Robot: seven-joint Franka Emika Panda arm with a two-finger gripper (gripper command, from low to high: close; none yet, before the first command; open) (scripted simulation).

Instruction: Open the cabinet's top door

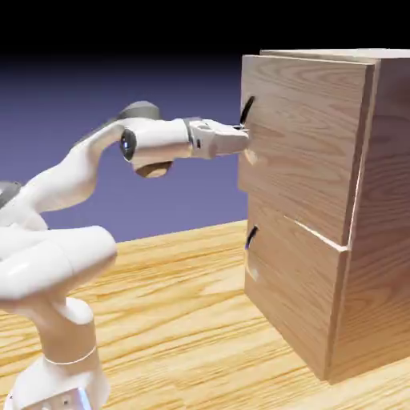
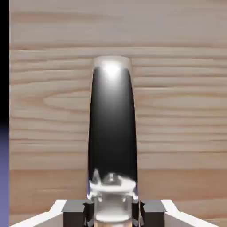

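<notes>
We are finding no brand, label or readable writing on the cabinet (image 1: 300,136) or the robot arm (image 1: 68,180); a small lit panel (image 1: 66,402) is showing on the base at the near left, its marks too small to make out. The cabinet's right side is running out of the exterior view, and so is the arm's base at lower left. The gripper (image 1: 234,142) is hiding the lower part of the top handle (image 1: 248,110). In the hand view we are seeing that handle large and dark, its bottom end blurring into pale glare between the fingertips. The gripper is pinching the top handle. The top door (image 1: 308,136) is standing on the right, above the lower door (image 1: 292,280), its handle near its left edge. The lower handle (image 1: 252,236) is sitting apart from the gripper.
</notes>
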